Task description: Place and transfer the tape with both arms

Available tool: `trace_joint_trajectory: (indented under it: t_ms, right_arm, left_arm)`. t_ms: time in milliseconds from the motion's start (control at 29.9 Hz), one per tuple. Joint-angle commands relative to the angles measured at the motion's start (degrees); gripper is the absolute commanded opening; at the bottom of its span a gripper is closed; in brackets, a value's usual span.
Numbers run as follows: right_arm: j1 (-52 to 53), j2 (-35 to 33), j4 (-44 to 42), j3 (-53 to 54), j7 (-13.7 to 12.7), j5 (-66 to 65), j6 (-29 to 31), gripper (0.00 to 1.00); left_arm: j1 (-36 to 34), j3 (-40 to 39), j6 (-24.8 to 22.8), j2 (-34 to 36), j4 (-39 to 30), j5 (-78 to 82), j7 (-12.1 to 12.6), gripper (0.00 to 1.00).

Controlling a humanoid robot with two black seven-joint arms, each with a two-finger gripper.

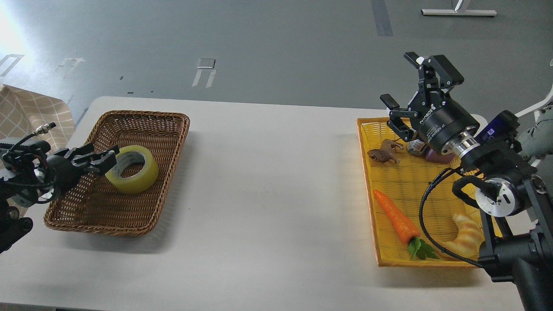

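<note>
My left gripper (106, 157) sits at the tape's (132, 169) nine o'clock edge, fingers at the roll's rim; how far open they are and whether they actually pinch it I cannot tell. The tape rests in the brown wicker basket (168, 125). My right gripper (399, 84) hangs wide open and empty over the yellow tray (367, 172), well apart at three o'clock. Risk: a thin rim hold may slip or tilt the roll on lifting.

Left gripper (103, 159): your fingers overlap, too dark to separate.
Purple object (437, 156): mostly hidden behind your right gripper (404, 86).
</note>
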Motion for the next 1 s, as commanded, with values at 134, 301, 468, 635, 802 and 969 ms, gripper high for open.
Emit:
trace_joint_trajectory:
  t_ms: [134, 301, 468, 635, 802, 969]
  right_arm:
    - [0.0, 0.0, 0.0, 0.0, 0.1, 0.0, 0.1, 1.0]
    - [0.5, -0.1, 0.0, 0.0, 0.2, 0.0, 0.3, 1.0]
    - [0.9, -0.1, 0.0, 0.0, 0.5, -0.1, 0.6, 1.0]
    - [1.5, -0.2, 0.0, 0.0, 0.8, -2.2, 0.8, 1.0]
    - [2.9, -0.2, -0.1, 0.0, 0.9, -2.7, 0.9, 1.0]
    - [5.8, -0.2, 0.0, 0.0, 0.8, -2.7, 0.8, 1.0]
  left_arm:
    - [-6.0, 0.1, 1.7, -0.4, -0.6, -20.2, -4.2, 0.98]
    - [-9.7, -0.3, 1.5, -2.5, -3.5, -27.6, -6.5, 0.98]
    - [-10.9, -0.4, 1.1, -6.6, -7.0, -30.2, -6.6, 0.98]
    - [-17.2, -1.3, -2.3, -12.3, -7.5, -38.6, -6.0, 0.98]
    - [-24.9, -1.4, -5.5, -15.6, -7.5, -50.8, -3.2, 0.98]
    - [-29.8, -2.7, -10.6, -20.7, -7.5, -56.4, -3.1, 0.98]
